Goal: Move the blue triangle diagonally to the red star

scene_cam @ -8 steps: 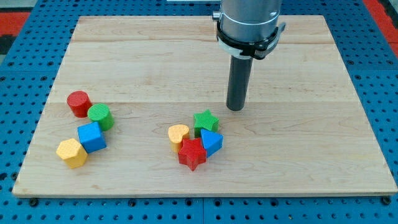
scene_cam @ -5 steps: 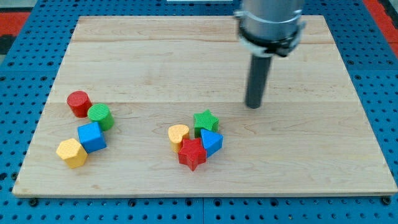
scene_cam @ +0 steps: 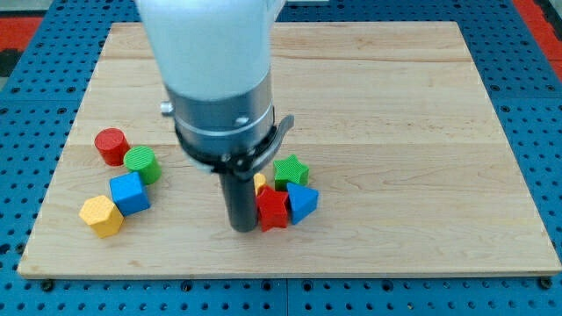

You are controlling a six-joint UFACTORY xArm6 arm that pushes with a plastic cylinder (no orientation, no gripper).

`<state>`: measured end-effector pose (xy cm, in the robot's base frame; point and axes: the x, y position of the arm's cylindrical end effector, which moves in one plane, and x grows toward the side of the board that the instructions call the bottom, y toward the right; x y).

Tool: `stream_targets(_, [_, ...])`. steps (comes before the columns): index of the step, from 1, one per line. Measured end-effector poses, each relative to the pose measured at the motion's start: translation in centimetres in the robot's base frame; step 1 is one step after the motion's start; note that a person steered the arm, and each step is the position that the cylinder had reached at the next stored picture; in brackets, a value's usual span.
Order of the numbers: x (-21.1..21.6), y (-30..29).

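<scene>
Blue triangle (scene_cam: 300,203) sits near the board's (scene_cam: 421,132) bottom centre, touching the red star's (scene_cam: 273,210) right side, below a green star (scene_cam: 290,169). The rod's tip (scene_cam: 241,228) presses the red star's left, likely crowding them together. No gripper exists.

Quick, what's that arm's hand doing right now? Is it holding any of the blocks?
No hand: my tip holds nothing, resting on the board against the red star's left side.
</scene>
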<state>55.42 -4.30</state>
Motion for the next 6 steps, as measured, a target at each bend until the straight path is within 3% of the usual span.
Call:
stream_targets(1, [-0.3,3.8])
stream_targets(3, [1.3,4.0])
stream_targets(4, [0.3,8.7])
stream_targets(5, [-4.0,13.6])
stream_targets(6, [-3.9,16.1])
